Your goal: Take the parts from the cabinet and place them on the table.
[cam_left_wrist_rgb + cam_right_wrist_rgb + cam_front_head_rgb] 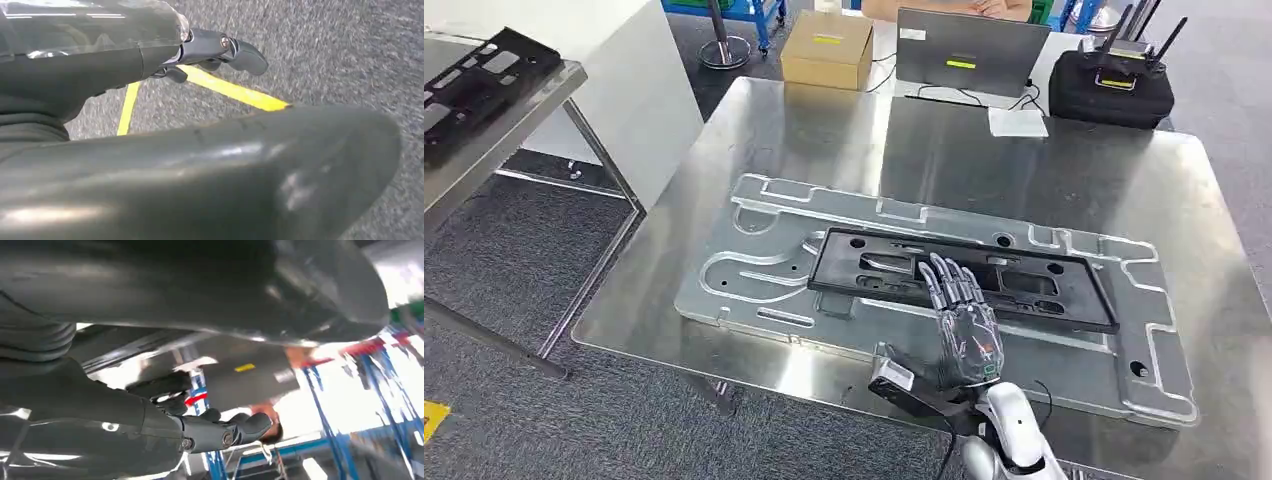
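A black rectangular frame part lies flat on a large silver machined plate on the steel table. My right hand is stretched out flat over the frame's near edge with its fingers apart and nothing gripped; whether it touches the frame is unclear. In the right wrist view the same hand's dark fingers are extended. A second black frame part lies on the grey cabinet shelf at the far left. My left hand hangs over grey floor and holds nothing.
At the table's far edge stand a cardboard box, a grey laptop, a sheet of paper and a black case with antennas. A person's hands are behind the laptop. Yellow floor tape lies below my left hand.
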`<act>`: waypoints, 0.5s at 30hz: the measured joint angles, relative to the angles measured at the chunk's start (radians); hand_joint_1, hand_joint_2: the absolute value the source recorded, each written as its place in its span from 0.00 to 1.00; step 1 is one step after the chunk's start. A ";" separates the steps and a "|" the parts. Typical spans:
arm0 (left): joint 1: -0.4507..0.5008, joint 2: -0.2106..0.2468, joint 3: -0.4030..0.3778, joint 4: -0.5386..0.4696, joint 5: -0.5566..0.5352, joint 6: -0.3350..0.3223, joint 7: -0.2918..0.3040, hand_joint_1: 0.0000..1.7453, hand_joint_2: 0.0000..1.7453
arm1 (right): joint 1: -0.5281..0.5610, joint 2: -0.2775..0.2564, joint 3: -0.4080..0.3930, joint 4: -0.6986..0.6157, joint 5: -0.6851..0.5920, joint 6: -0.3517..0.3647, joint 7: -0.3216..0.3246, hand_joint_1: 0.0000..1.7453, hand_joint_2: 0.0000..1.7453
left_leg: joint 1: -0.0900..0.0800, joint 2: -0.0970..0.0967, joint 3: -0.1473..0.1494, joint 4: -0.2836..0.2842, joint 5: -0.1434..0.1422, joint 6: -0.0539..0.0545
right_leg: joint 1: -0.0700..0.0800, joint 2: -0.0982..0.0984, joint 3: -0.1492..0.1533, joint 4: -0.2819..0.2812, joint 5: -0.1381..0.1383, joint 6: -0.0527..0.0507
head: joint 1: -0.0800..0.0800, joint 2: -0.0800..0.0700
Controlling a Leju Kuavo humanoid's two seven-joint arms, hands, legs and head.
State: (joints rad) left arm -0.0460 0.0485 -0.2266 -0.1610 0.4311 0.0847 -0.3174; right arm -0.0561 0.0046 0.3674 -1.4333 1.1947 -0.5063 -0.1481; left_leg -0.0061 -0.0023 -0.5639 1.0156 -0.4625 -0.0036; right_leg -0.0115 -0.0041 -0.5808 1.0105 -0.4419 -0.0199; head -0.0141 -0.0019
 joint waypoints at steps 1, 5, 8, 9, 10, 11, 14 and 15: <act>0.001 -0.002 0.000 0.000 0.002 -0.003 -0.002 0.00 0.00 | 0.011 0.013 0.013 -0.032 -0.036 -0.015 -0.020 0.00 0.00 | 0.000 0.000 -0.013 0.036 -0.038 -0.007 | -0.002 0.000 -0.004 -0.001 0.003 -0.006 | -0.006 0.000; 0.004 -0.002 0.010 0.000 0.015 -0.004 -0.005 0.00 0.00 | 0.070 0.045 0.074 -0.168 -0.124 -0.075 -0.074 0.00 0.00 | 0.012 0.001 -0.105 0.299 -0.175 -0.025 | 0.000 -0.003 -0.027 0.005 0.015 -0.009 | -0.008 0.000; 0.006 -0.003 0.019 0.000 0.021 -0.002 -0.006 0.00 0.00 | 0.109 0.055 0.118 -0.274 -0.184 -0.122 -0.103 0.00 0.00 | 0.017 0.001 0.008 0.127 -0.089 -0.022 | -0.001 -0.001 -0.046 0.017 0.023 -0.002 | -0.008 0.000; 0.006 -0.003 0.022 0.000 0.023 0.000 -0.006 0.00 0.00 | 0.117 0.057 0.129 -0.307 -0.201 -0.135 -0.111 0.00 0.00 | 0.017 0.000 0.066 0.033 -0.060 -0.020 | -0.001 0.000 -0.049 0.020 0.026 0.002 | -0.008 0.000; 0.003 -0.003 0.024 0.000 0.028 0.000 -0.006 0.00 0.00 | 0.124 0.058 0.140 -0.338 -0.228 -0.147 -0.124 0.00 0.00 | 0.015 -0.001 0.089 -0.024 -0.073 -0.016 | 0.001 0.000 -0.051 0.021 0.031 0.008 | -0.008 0.000; 0.004 -0.003 0.026 0.000 0.031 0.002 -0.008 0.00 0.00 | 0.133 0.058 0.151 -0.369 -0.267 -0.158 -0.139 0.00 0.00 | 0.009 -0.003 0.083 -0.022 -0.057 -0.009 | 0.003 0.000 -0.052 0.021 0.035 0.016 | -0.005 0.000; 0.006 -0.005 0.035 0.000 0.042 0.009 -0.008 0.00 0.00 | 0.166 0.058 0.183 -0.455 -0.397 -0.182 -0.188 0.00 0.00 | 0.003 -0.003 0.075 -0.020 -0.041 0.010 | 0.000 0.000 -0.050 0.010 0.057 0.038 | -0.006 0.000; 0.007 -0.007 0.039 0.000 0.042 0.010 -0.007 0.00 0.00 | 0.176 0.057 0.190 -0.480 -0.431 -0.187 -0.205 0.00 0.00 | 0.013 0.003 0.068 -0.030 -0.025 0.018 | -0.003 0.002 -0.056 0.016 0.049 0.044 | -0.005 0.000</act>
State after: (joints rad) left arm -0.0386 0.0412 -0.1880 -0.1610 0.4734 0.0942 -0.3246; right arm 0.1200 0.0614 0.5574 -1.9128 0.7636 -0.6928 -0.3529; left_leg 0.0068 0.0008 -0.4959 0.9859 -0.4874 0.0145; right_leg -0.0150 -0.0017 -0.6373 1.0268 -0.3928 0.0239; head -0.0195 -0.0019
